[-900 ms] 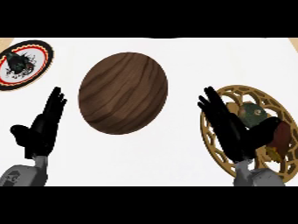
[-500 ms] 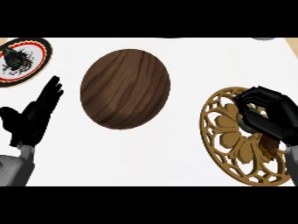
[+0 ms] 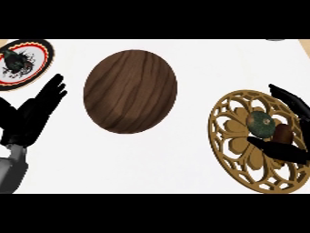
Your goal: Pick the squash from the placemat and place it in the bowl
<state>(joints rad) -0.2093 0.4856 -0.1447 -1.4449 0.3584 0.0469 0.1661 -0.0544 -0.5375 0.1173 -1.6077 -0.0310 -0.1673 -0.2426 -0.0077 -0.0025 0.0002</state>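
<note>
The squash [image 3: 261, 123], green with a brown end, lies on the round golden lattice placemat [image 3: 236, 150] at the right. My right hand [image 3: 303, 132] sits against its right side. The fingers [image 3: 290, 99] reach over the top of the squash and the thumb [image 3: 272, 148] lies below it, neither curled round it. The brown wooden bowl [image 3: 130, 91] stands in the middle of the counter, with nothing in it. My left hand [image 3: 26, 116] rests open at the left, fingers up, apart from the bowl.
A round plate [image 3: 42, 53] with a black, red and white rim sits at the far left corner, with a dark object [image 3: 13, 61] on it. White counter lies between the bowl and the placemat.
My right hand went from beside the placemat to over the squash, then turned so the squash shows between thumb and fingers. The left hand has drifted slightly.
</note>
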